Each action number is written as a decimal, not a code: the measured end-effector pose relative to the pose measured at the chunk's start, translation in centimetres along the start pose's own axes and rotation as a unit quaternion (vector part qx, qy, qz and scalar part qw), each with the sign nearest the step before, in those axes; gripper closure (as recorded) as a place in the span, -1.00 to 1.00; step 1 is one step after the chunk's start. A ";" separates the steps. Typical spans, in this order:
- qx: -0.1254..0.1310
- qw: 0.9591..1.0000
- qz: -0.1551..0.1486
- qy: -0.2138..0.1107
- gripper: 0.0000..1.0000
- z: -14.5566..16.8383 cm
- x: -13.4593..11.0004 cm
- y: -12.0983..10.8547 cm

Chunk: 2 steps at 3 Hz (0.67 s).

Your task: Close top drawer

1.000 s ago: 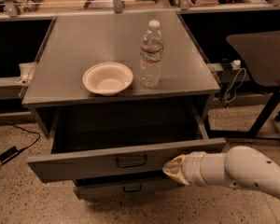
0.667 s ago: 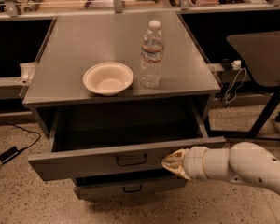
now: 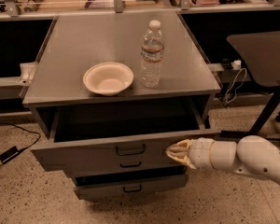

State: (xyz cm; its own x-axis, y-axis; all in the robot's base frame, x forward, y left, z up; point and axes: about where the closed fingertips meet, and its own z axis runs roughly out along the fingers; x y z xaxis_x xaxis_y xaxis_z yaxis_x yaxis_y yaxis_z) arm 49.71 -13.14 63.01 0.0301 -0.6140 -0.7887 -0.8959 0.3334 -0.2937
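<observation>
The top drawer [image 3: 84, 154] stands pulled out under the bench [image 3: 74, 45], which carries a bowl [image 3: 108, 78] and a water bottle [image 3: 152, 55]. The gripper [image 3: 176, 152] sits against the drawer front, right of its handle [image 3: 130, 150]; I cannot tell whether it is clenched or released.

1. Gripper [image 3: 176, 151] right at the top drawer [image 3: 84, 156] front, just beside its handle [image 3: 130, 149].
2. It stands pulled out, open from above.
3. Bowl [image 3: 108, 78] and bottle [image 3: 152, 55] crowd the tabletop [image 3: 84, 36] front edge.

Gripper [image 3: 173, 151] low at right, pointing left; white arm [image 3: 252, 160] stretched horizontal.
</observation>
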 end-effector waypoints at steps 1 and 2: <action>0.003 1.000 -0.004 0.000 1.00 0.1 -0.1 -0.8; 0.003 1.000 -0.004 0.000 0.62 0.1 -0.1 -0.9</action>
State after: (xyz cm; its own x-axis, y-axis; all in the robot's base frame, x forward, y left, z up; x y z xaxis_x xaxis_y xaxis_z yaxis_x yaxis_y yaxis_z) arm 50.55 -13.27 63.30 0.0371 -0.6163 -0.7867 -0.8932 0.3326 -0.3026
